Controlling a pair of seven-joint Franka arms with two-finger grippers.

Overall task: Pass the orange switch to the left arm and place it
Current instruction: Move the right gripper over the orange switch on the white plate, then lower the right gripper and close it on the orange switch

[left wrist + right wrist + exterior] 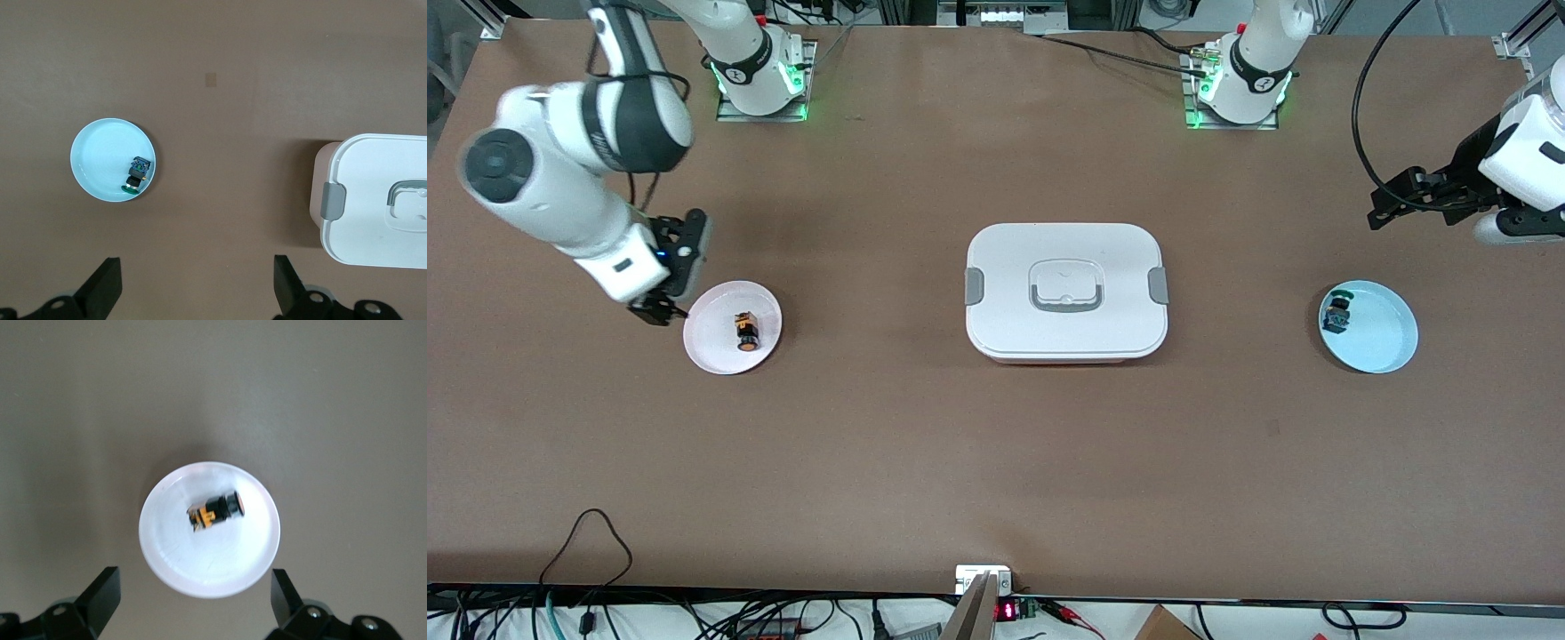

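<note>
Right pincer (665,313): held above the white plate (710,347)'s rim, fingers spread wide, nothing gripped.
Orange switch (746,331): seen lying on its side on that plate, just beside the pincer.
Left pincer (1383,213): poised wide open, empty, over bare tabletop (996,462) near the blue plate (1383,342).
Box (1065,292): placed mid-tabletop, between both pincers.
Writing: none legible.

White arms (560,191) (dark joints), black grippers (660,311)

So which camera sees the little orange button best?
The right wrist view: the small black-and-orange cylindrical switch lies big and unblocked on its white round plate. The front view shows it tiny; the left wrist view misses it.
</note>
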